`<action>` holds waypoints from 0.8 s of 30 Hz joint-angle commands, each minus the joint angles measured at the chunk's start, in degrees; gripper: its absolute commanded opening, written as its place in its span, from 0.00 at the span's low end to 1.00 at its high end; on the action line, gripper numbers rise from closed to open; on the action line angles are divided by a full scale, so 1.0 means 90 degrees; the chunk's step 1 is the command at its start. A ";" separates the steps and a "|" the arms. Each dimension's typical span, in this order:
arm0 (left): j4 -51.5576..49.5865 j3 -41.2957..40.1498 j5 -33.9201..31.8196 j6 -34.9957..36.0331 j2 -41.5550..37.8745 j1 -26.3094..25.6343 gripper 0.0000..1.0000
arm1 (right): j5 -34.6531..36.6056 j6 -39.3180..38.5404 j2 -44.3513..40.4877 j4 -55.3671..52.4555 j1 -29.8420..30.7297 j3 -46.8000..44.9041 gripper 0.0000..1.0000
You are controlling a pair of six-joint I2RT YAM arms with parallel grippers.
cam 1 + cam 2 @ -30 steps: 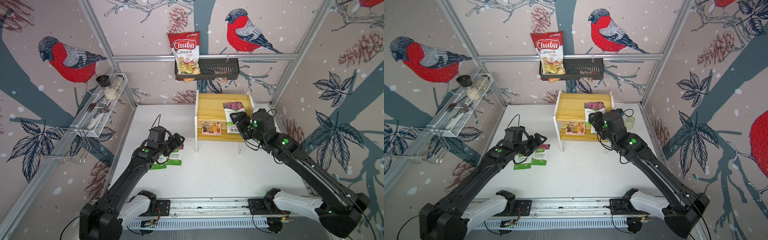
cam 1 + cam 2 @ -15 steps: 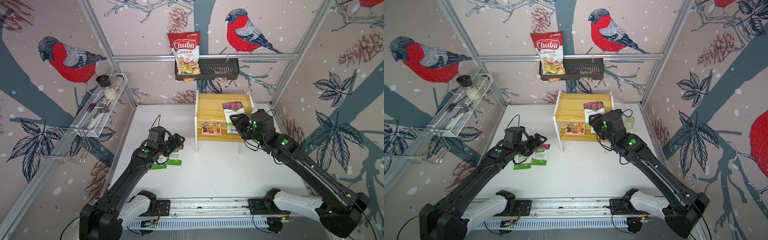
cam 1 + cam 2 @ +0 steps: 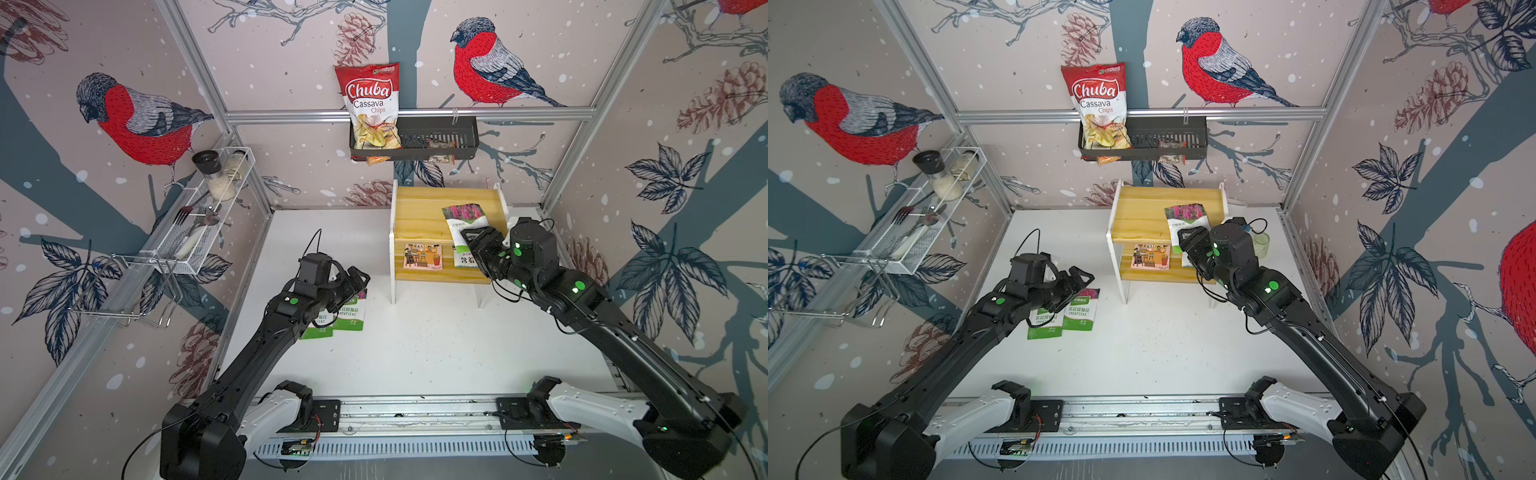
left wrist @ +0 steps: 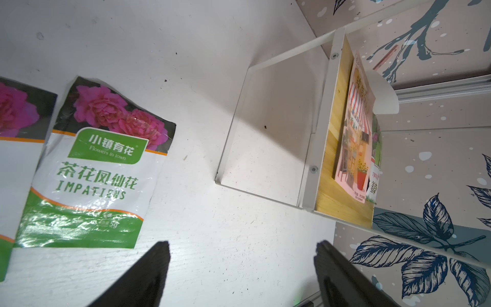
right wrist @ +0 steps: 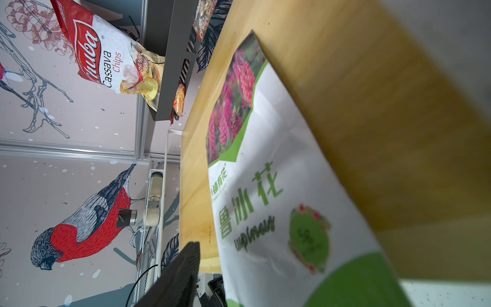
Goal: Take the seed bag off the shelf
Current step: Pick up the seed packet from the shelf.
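shelf [image 3: 419, 216]: smooth yellow pine boards, thin white side panels.
seed bag [image 3: 463, 220]: flat glossy pouch, white and green, pink flower print; lies on the top board, lower end past the front edge.
right gripper [image 3: 474, 244]: at that overhanging end; one black finger [image 5: 180, 273] visible, other hidden; grip cannot be told.
left gripper [image 4: 241, 268]: fingers spread, empty.
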 commanded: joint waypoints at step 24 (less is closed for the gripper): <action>0.0183 0.0009 0.0097 0.0056 0.0034 0.0022 0.89 | -0.0411 0.0140 -0.0128 0.0462 -0.0044 -0.0009 0.36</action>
